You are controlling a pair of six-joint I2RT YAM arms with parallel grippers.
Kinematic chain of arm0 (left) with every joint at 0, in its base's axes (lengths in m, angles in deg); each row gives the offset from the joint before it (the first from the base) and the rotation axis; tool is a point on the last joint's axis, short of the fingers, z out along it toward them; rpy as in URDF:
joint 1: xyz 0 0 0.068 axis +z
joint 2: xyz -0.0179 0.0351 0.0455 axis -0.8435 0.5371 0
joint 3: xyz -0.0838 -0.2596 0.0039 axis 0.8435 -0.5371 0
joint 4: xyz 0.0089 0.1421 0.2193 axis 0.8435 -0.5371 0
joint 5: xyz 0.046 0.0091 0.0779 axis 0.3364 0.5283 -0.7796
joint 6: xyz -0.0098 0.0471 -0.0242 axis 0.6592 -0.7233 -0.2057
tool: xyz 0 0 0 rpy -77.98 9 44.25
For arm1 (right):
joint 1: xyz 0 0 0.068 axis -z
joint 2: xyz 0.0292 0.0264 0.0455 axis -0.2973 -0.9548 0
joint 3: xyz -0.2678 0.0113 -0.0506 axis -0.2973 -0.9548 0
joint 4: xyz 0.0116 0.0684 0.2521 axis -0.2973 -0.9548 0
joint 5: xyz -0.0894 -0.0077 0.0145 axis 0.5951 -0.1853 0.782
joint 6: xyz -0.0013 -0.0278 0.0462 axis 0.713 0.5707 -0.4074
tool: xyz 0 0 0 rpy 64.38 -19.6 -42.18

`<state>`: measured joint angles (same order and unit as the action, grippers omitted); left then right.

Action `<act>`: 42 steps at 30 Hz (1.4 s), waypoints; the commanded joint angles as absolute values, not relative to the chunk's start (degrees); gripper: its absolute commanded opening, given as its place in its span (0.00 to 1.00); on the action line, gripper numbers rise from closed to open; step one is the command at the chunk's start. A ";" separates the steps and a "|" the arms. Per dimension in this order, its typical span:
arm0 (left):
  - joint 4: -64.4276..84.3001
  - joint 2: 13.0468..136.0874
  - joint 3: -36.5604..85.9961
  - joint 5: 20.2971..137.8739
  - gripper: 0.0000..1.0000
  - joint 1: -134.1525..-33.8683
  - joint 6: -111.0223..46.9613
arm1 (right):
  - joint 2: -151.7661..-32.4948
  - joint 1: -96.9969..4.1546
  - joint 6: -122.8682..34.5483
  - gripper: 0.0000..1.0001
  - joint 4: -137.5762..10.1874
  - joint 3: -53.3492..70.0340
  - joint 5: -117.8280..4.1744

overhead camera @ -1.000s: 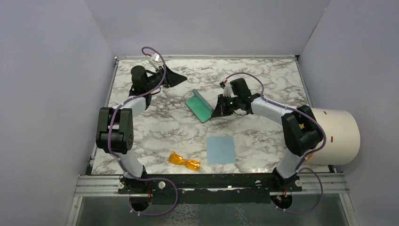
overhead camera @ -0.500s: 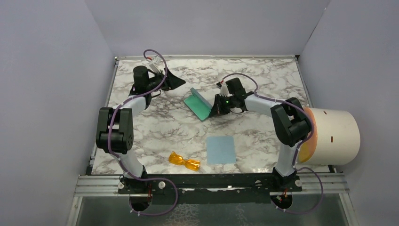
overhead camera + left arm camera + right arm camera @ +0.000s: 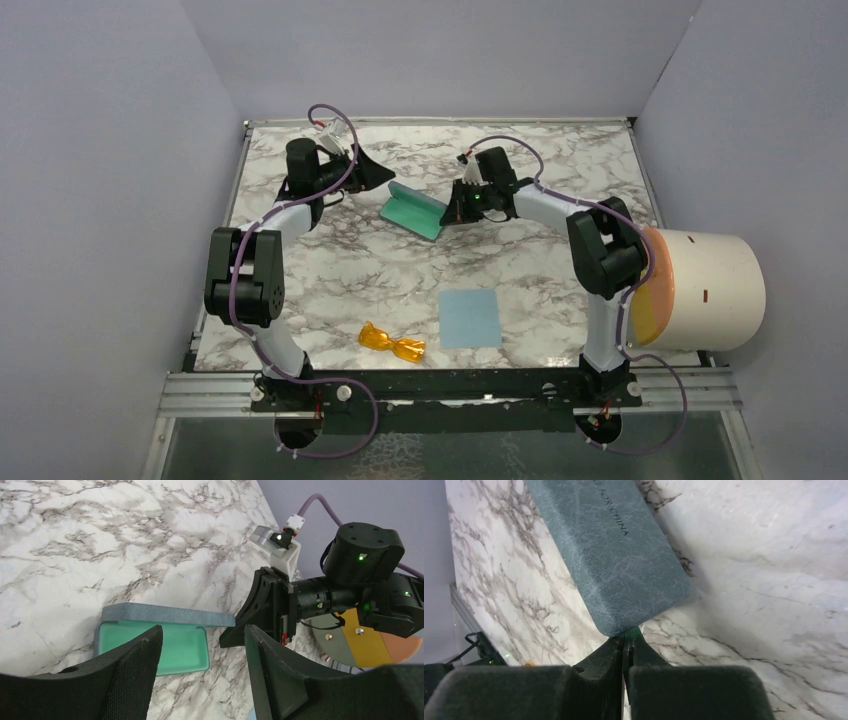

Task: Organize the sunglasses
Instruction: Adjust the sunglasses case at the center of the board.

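The left arm [image 3: 245, 275] rises from its base along the left side, elbow folded and forearm stretched toward the far end. Its wrist is turned inward, so the left gripper [image 3: 385, 172] points to the middle with its jaws standing well apart. The right arm [image 3: 600, 245] climbs from its base, bends at the elbow and runs low and almost level to the left, where the right gripper [image 3: 452, 214] points toward the other gripper, near it but not touching, its jaws pressed together tip to tip.
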<state>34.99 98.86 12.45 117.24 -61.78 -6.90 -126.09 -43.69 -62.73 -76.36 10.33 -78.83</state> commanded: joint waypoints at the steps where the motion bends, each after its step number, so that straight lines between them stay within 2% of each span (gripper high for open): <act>1: 30.64 98.44 13.63 113.05 0.63 -62.13 -10.99 | -128.72 -42.44 -62.02 0.01 -76.96 13.92 -76.23; 8: 25.14 97.49 14.42 108.89 0.62 -62.13 -14.86 | -131.91 -41.23 -61.65 0.01 -76.46 17.26 -76.26; 20: 24.98 97.67 14.64 109.14 0.62 -62.08 -14.40 | -135.85 -40.68 -60.34 0.01 -79.09 24.53 -75.64; 28: 25.01 97.77 14.88 108.75 0.62 -62.08 -14.39 | -135.39 -40.29 -59.54 0.01 -79.81 24.83 -76.35; 38: 24.08 93.15 14.21 103.63 0.68 -62.17 -14.67 | -125.96 -40.40 -61.56 0.01 -77.05 14.69 -79.38; 41: 21.45 90.70 13.86 100.53 0.69 -62.78 -15.93 | -120.40 -40.39 -60.87 0.08 -76.58 11.06 -79.03; 42: 20.61 89.90 13.74 99.81 0.69 -63.19 -16.45 | -118.62 -40.37 -60.63 0.07 -76.38 9.86 -79.01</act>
<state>23.10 94.91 13.08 104.76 -61.96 -14.09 -127.49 -40.45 -61.14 -78.91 12.78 -77.96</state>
